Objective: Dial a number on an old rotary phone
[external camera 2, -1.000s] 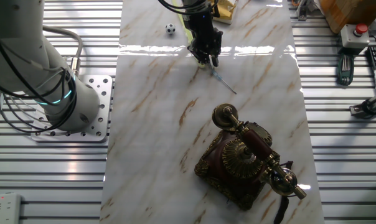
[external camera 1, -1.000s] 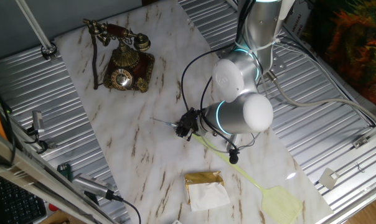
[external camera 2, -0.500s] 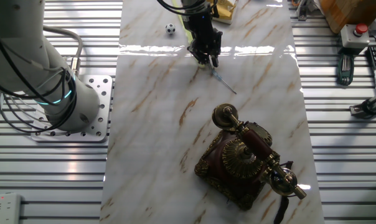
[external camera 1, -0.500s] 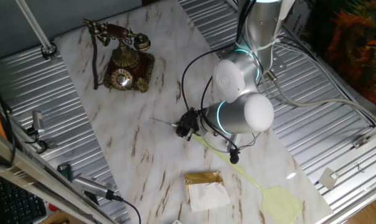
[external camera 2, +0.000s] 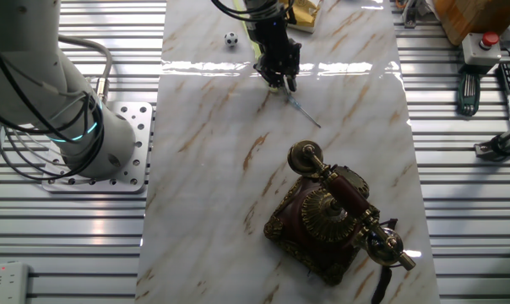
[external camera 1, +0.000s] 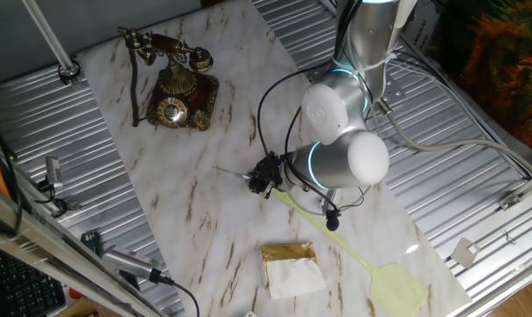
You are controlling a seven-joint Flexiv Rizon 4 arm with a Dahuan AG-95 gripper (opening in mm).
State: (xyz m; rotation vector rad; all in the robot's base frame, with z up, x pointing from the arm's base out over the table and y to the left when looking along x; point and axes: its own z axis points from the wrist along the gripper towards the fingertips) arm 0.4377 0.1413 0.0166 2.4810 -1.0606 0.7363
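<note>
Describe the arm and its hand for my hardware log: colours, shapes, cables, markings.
The arm is built of rounded, glossy silver-white segments with bulbous joint caps; glowing cyan rings mark the joints. Thin black cables loop from it down to the hand, a small, dark, compact unit. In the other fixed view the same silver casing and cyan ring show, bolted to a perforated metal base plate.

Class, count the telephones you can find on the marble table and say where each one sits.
1. The old rotary phone stands near the far left corner of the marble table, well apart from the gripper at mid-table. No other phone shows in either view.
</note>
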